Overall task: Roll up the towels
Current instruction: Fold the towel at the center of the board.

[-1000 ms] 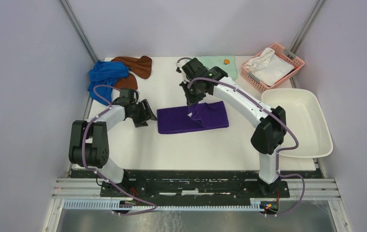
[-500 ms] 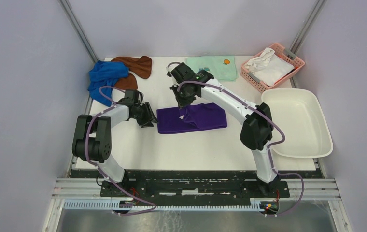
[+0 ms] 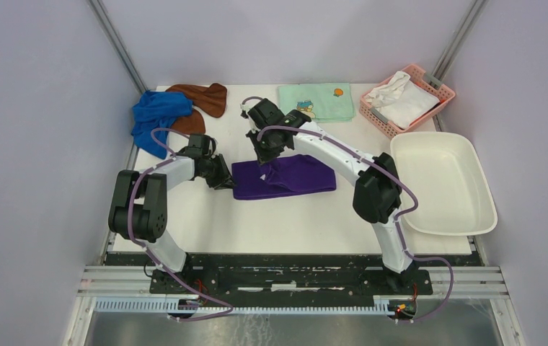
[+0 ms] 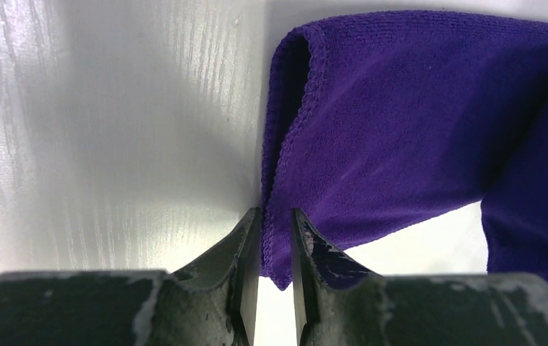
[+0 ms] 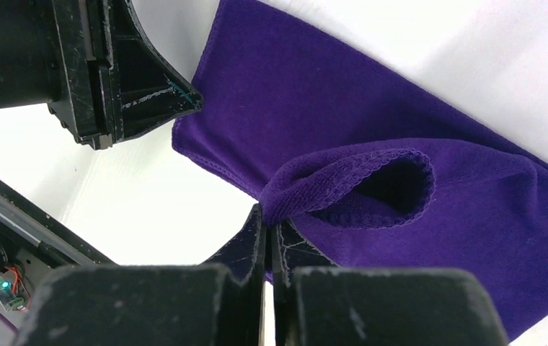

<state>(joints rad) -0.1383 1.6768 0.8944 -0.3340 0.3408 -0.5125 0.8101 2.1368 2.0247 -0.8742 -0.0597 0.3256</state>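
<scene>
The white table (image 3: 271, 216) bears a purple towel (image 3: 293, 176) at its centre, a blue towel (image 3: 157, 112) overlapping a brown towel (image 3: 202, 97) at 10 o'clock, a green towel (image 3: 314, 101) at 12, a pink basket (image 3: 440, 90) at 1 and a white tub (image 3: 444, 180) at 3.

A robotics lab cell. Plain grey panels (image 3: 40, 144) box in a white table (image 3: 293, 223), and two cabled arms (image 3: 343, 155) stand bolted to aluminium rails (image 3: 112, 277) at its edge.
</scene>
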